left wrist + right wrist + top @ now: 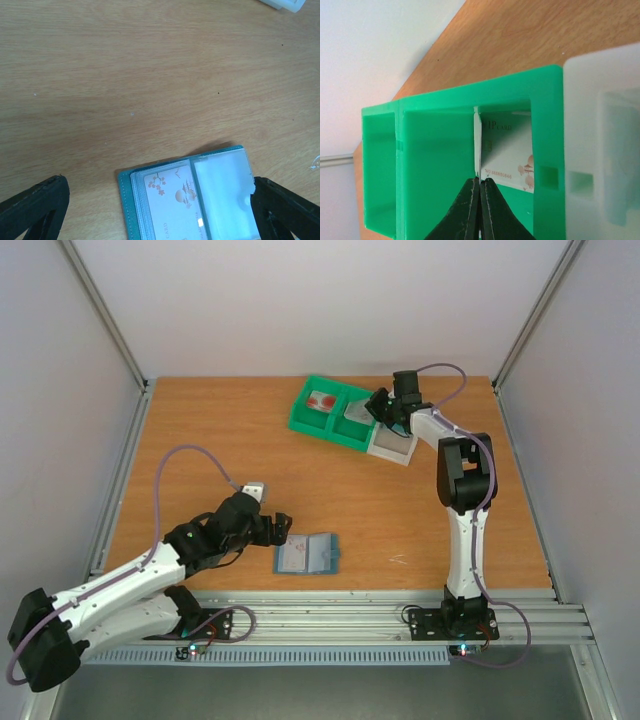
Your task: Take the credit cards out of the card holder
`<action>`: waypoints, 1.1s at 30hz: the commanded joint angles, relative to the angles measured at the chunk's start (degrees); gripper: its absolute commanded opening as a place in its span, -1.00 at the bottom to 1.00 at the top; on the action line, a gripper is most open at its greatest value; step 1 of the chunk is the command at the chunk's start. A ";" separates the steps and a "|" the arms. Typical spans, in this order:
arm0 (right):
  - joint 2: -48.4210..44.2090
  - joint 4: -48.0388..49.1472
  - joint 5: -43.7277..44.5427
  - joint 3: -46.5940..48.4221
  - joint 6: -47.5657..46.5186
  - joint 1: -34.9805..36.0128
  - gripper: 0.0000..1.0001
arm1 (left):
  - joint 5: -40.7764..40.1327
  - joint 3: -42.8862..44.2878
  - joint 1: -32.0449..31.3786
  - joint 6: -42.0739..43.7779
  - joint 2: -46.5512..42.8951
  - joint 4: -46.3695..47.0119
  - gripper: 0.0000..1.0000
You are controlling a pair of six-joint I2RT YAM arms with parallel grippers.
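Note:
The blue-grey card holder [306, 554] lies open on the table near the front. In the left wrist view the card holder [127, 200] has a pale card with blossom marks [172, 205] in its left sleeve, and the right sleeve looks empty. My left gripper [282, 531] is open just left of the holder, with its fingers [35, 207] well above the table. My right gripper [383, 406] is over the green tray [300, 420]. It is shut on a thin pale card [477, 145] seen edge-on. A grey-white card with red marks [515, 160] lies in the compartment below.
A white tray compartment [392, 446] adjoins the green tray's right end. A white card with red marks [322, 400] lies in the green tray's left compartment. Metal rails run along the table's left, right and front edges.

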 commanded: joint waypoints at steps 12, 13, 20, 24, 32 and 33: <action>2.51 -10.54 2.67 8.26 -3.15 -1.10 -0.70 | 1.01 1.90 0.09 2.42 1.85 4.22 0.99; 2.43 -11.32 2.74 8.80 -3.46 -1.10 -0.67 | 0.85 1.90 0.11 2.69 1.70 4.31 0.99; 0.53 -15.98 3.54 11.22 -4.45 -1.16 -0.58 | 0.24 1.91 0.12 0.75 2.68 3.02 0.99; -0.86 -19.87 2.58 13.67 -4.89 -1.10 -0.55 | 0.80 4.08 0.08 -0.34 5.70 -0.80 0.99; -7.61 -28.47 1.51 11.39 -4.56 0.12 -0.53 | 2.12 3.97 0.65 -1.83 8.79 -0.84 0.88; -9.29 -29.32 1.32 10.41 -4.93 0.51 -0.53 | 2.75 4.06 0.79 -1.67 8.98 -0.77 0.85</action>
